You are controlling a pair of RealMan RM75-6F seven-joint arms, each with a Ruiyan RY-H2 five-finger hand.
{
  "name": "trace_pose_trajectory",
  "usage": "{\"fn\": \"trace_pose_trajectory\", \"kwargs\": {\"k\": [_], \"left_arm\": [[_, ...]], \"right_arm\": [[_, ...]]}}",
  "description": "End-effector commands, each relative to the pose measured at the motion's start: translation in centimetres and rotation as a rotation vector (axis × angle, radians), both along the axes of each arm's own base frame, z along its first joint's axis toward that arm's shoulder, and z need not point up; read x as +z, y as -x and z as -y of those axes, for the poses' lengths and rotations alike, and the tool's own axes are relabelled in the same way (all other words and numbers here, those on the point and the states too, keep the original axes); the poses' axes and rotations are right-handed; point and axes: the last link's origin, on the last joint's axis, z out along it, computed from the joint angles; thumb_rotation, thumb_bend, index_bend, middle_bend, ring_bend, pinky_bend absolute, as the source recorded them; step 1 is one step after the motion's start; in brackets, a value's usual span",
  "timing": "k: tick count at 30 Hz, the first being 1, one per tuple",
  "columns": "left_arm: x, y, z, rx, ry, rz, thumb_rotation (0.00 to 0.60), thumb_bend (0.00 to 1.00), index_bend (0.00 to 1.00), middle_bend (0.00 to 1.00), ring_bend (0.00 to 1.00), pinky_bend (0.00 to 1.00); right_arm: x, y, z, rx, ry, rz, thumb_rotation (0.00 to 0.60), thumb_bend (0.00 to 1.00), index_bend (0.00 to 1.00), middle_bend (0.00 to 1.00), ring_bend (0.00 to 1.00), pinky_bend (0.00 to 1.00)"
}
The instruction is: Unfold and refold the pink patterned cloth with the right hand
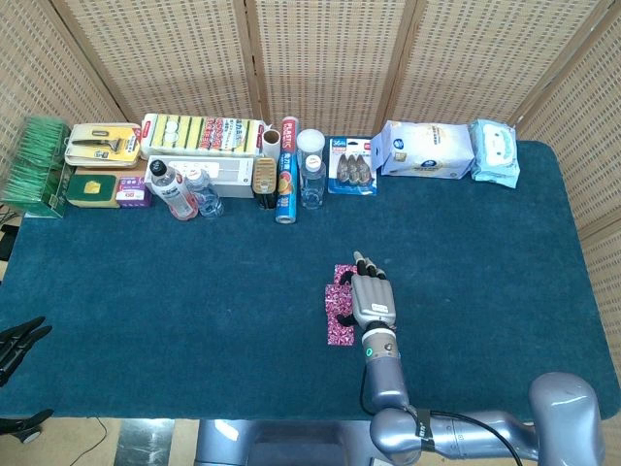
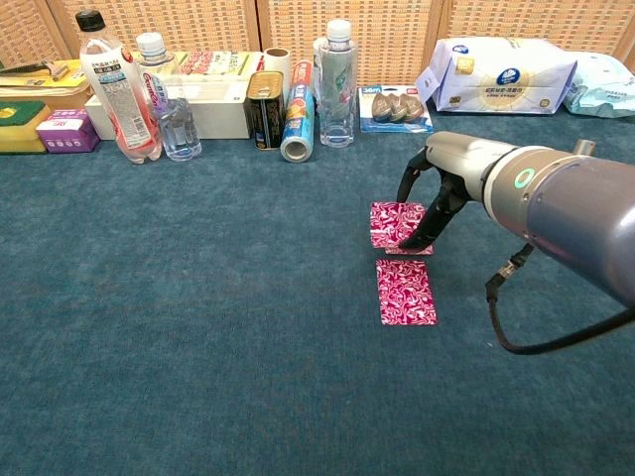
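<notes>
Two pink patterned cloths lie on the blue table, right of centre. The near one lies flat, and a second cloth (image 2: 393, 224) sits just behind it. My right hand (image 2: 437, 198) holds a third cloth just above that one and pinches its right edge with its fingertips (image 2: 421, 230). From the head view, the right hand (image 1: 372, 299) covers the right side of the cloths (image 1: 339, 316), fingers pointing away from me. My left hand (image 1: 17, 342) hangs off the table's front left corner, fingers apart, holding nothing.
A row of goods lines the back edge: drink bottles (image 2: 117, 89), a can (image 2: 265, 109), a foil roll (image 2: 296, 119), a clear bottle (image 2: 335, 84), a blister pack (image 2: 395, 107) and wipes packs (image 2: 506, 74). Blue table surface (image 2: 198, 327) surrounds the cloths.
</notes>
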Motion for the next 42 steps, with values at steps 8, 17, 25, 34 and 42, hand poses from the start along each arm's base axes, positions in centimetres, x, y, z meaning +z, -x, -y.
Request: {"fn": "trace_pose_trajectory", "kwargs": {"k": [8,17,25,34,42], "left_arm": [[0.0,0.1,-0.2,0.004,0.004,-0.001,0.6,0.07,0.0,0.0,0.0,0.05],[-0.5,-0.1,-0.5,0.012,0.014,-0.016,0.6,0.07,0.0,0.0,0.0,0.05],[-0.6,-0.1,-0.4,0.014,0.015,-0.021,0.6,0.07,0.0,0.0,0.0,0.05],[-0.6,-0.1,-0.3,0.012,0.014,-0.021,0.6,0.07,0.0,0.0,0.0,0.05],[-0.5,-0.1,-0.4,0.014,0.015,-0.018,0.6,0.07,0.0,0.0,0.0,0.05]], "right_arm": [[0.1,1.1,-0.9,0.0,0.008,-0.004,0.6,0.29,0.34,0.0,0.0,0.12],[-0.2,1.6,-1.9,0.022,-0.023,-0.01,0.6,0.29,0.34,0.0,0.0,0.12],[-0.8,2.0,-2.9,0.022,-0.045,-0.015,0.6,0.29,0.34,0.0,0.0,0.12],[-1.2,1.7,-3.0,0.018,-0.059,-0.003,0.6,0.29,0.34,0.0,0.0,0.12],[-1.4,1.5,-3.4,0.024,-0.078,0.0,0.6,0.29,0.34,0.0,0.0,0.12]]}}
